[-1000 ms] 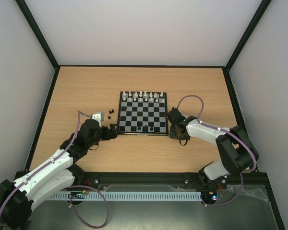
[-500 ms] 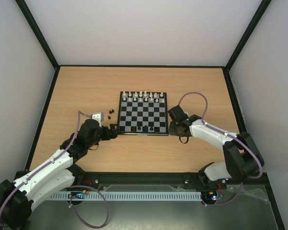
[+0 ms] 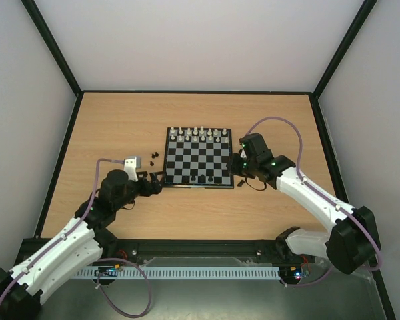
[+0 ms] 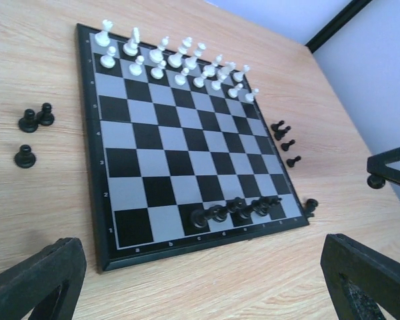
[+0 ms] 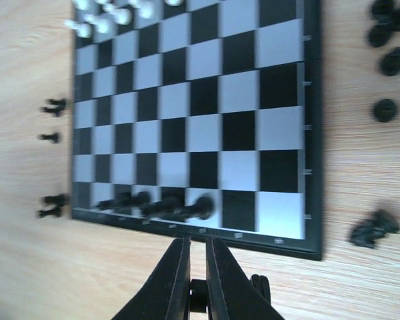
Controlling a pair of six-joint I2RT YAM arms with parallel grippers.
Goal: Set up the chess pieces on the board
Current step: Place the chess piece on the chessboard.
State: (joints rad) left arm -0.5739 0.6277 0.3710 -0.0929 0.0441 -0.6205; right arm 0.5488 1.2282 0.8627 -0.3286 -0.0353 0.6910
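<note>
The board [image 3: 200, 157] lies mid-table, and white pieces [image 3: 199, 133] fill its two far rows. Several black chess pieces [image 3: 205, 178] stand along its near row [image 4: 237, 210]. Loose black pieces lie on the table left of the board [image 3: 153, 156] and by its right edge [image 3: 242, 182]. My left gripper [image 3: 153, 181] is wide open and empty at the near left corner [image 4: 200, 267]. My right gripper [image 3: 243, 163] hangs raised beside the right edge. Its fingers [image 5: 180, 267] are shut to a thin slit. A black piece shows at the tips [image 5: 197, 241].
The board [image 4: 173, 140] sits in the wrist view with three black pawns [image 4: 30, 123] to one side and several more [image 4: 285, 139] to the other. One piece [image 4: 310, 205] stands close to the near right corner. Dark frame rails [image 3: 60, 167] edge the table.
My right arm rose from the loose pieces at the board's near right corner and moved farther along the right edge, fingers still shut. My left arm pulled back slightly; its gripper stays open.
</note>
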